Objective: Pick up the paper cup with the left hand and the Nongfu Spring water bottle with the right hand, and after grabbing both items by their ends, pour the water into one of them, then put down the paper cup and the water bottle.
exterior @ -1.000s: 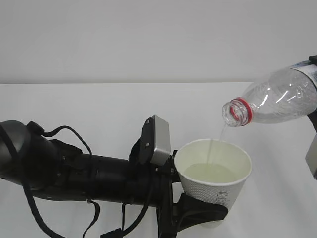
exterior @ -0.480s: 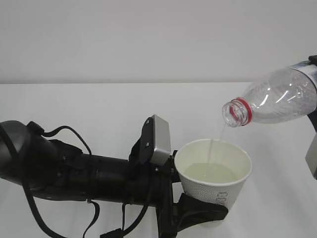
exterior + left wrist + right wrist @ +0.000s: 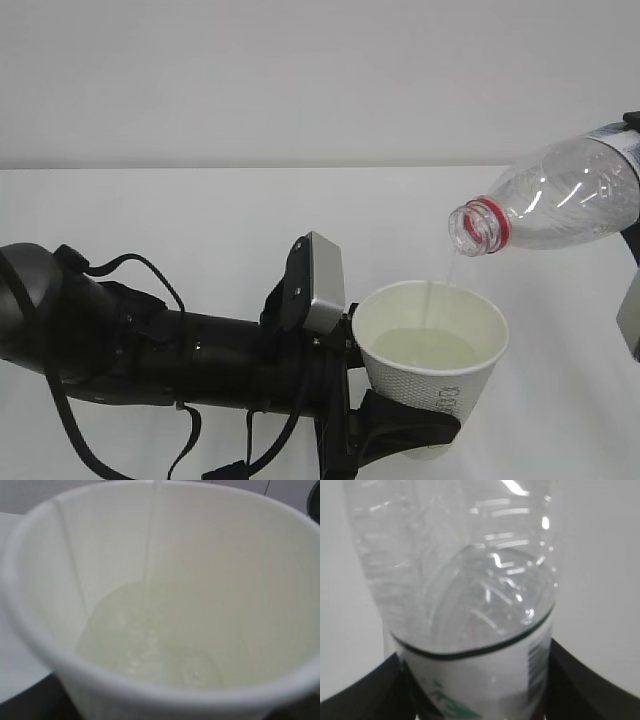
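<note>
Pouring step in hand. Left arm (image 3: pixel 150 350) spans the lower left of the exterior view over the white table (image 3: pixel 200 210), its end effector (image 3: pixel 405 425) clamped round the lower wall of the paper cup (image 3: pixel 432 365). To do it well, the judgement is: hold the cup level and fixed under the mouth, keep the tilt shallow so the stream stays thin and lands mid-cup, not on the rim; ease the bottle upright before the level climbs near the brim.

Nongfu Spring water bottle (image 3: pixel 560 200) sits at 1–2 o'clock from the cup, tipped mouth-down toward 7 o'clock, mouth above the cup and not touching it. Clear ribbed plastic, red neck ring, uncapped, upper body looks nearly empty. Right end effector (image 3: pixel 480 680) grasps it at the labelled section, black jaws either side in the right wrist view.

Cup: white, tapered, dotted emboss, dark logo partly hidden.

Water (image 3: pixel 150 650): thin stream falling at about 12 o'clock inside the cup; shallow pool, bubbling where it lands.
</note>
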Controlling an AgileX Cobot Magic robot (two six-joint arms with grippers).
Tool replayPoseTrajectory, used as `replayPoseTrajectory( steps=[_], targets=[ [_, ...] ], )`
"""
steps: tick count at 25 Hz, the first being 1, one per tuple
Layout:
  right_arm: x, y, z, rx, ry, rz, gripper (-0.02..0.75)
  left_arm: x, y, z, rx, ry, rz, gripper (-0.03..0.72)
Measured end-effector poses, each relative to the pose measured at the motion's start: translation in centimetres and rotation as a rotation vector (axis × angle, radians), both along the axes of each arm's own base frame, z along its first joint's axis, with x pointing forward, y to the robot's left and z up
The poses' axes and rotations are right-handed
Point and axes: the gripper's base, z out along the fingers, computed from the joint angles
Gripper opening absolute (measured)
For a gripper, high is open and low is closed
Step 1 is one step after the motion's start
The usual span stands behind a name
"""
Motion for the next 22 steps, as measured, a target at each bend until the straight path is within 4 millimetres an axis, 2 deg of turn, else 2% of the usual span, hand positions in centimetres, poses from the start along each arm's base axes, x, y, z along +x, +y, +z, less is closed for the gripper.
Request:
replayPoseTrajectory(
  steps=[22],
  targets=[
    [0.00, 0.00, 0.00, -0.003, -0.001, 0.000, 0.485, 0.00, 0.00, -0.01, 0.001, 0.000, 0.001, 0.522]
  ],
)
